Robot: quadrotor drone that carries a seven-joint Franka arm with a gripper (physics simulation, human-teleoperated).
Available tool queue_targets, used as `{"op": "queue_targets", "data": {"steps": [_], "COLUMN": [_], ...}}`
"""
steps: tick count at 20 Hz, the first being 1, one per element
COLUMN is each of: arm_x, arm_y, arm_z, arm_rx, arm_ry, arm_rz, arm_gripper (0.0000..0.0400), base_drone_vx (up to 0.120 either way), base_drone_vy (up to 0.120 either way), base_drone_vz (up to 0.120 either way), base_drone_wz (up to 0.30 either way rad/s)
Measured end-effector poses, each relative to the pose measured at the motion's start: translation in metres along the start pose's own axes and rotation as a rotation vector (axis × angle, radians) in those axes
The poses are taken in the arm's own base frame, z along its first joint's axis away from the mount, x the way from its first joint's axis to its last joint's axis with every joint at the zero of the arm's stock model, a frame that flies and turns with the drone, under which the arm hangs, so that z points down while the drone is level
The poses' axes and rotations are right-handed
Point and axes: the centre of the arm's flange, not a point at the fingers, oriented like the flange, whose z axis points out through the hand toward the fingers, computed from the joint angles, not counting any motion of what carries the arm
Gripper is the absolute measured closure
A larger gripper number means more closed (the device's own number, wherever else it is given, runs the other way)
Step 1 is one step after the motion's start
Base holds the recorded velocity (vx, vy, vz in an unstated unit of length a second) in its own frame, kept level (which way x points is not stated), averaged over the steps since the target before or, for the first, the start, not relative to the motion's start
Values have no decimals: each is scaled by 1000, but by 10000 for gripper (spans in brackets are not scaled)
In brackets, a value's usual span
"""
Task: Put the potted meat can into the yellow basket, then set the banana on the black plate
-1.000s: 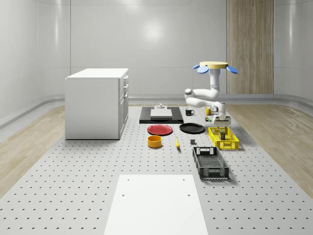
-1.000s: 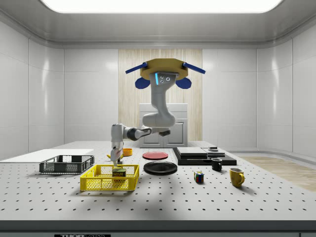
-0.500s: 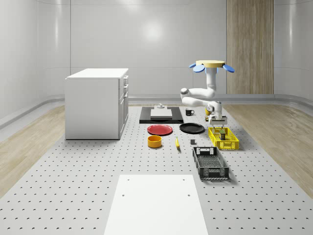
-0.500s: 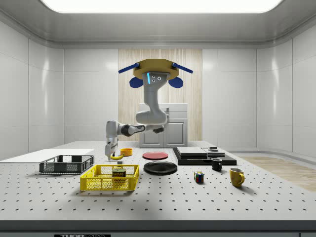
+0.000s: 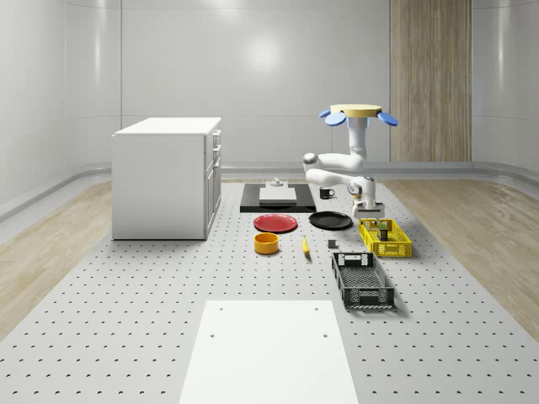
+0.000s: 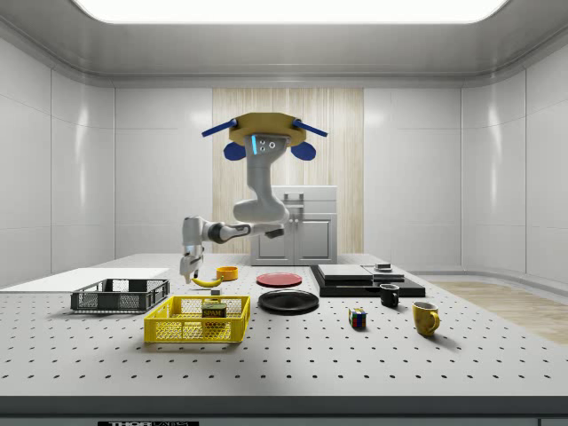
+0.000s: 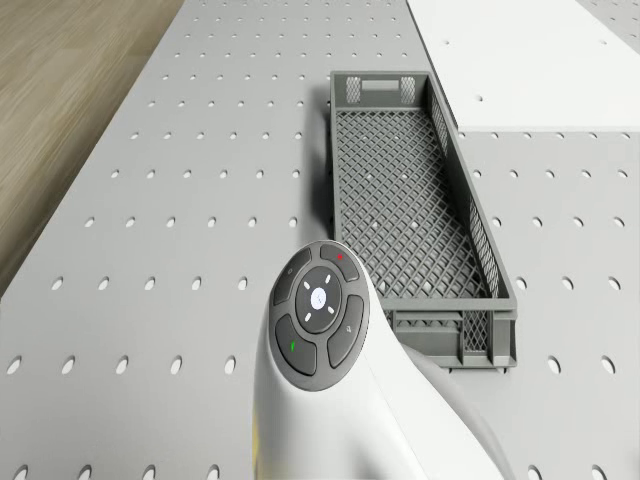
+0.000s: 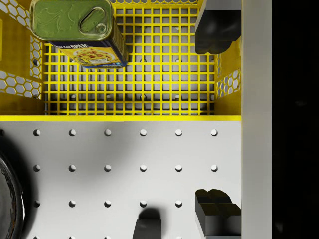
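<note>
The potted meat can [image 8: 77, 32] lies inside the yellow basket [image 8: 119, 118], free of the gripper. The can [image 6: 213, 311] also shows through the basket's [image 6: 197, 321] mesh wall in the side view. My gripper [image 8: 217, 122] hangs open and empty above the basket's long side rim, one finger [image 8: 215, 30] over the basket, the other over the table. The drone [image 5: 354, 114] hovers above the black plate [image 5: 330, 220], with the arm reaching down to the gripper [image 5: 368, 209] over the basket [image 5: 385, 238]. The banana [image 5: 305, 245] lies on the table between the orange bowl and the baskets.
A black crate [image 5: 362, 279] sits in front of the yellow basket. A red plate [image 5: 275, 223] and orange bowl [image 5: 266, 242] lie left of the black plate, a white cabinet [image 5: 167, 177] farther left. A yellow mug [image 6: 425, 317], cube [image 6: 357, 318] and black mug [image 6: 389, 295] stand past the plate.
The drone has drifted toward the whole-scene view's left. The open gripper has risen and moved off the can toward the basket's long side; the can stays in the basket.
</note>
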Motion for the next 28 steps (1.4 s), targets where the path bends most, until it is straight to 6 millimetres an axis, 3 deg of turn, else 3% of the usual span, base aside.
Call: {"op": "queue_targets", "data": {"steps": [7, 14, 21, 28], "arm_x": [0, 0, 0, 0], "arm_y": [0, 0, 0, 0], "arm_z": [0, 0, 0, 0], "arm_rx": [0, 0, 0, 0], "arm_ry": [0, 0, 0, 0], "arm_rz": [0, 0, 0, 0], "arm_gripper": [0, 0, 0, 0], "base_drone_vx": [114, 0, 0, 0], "base_drone_vy": [-120, -120, -120, -120], "base_drone_vz": [0, 0, -114, 0], "base_drone_wz": [0, 0, 0, 0]}}
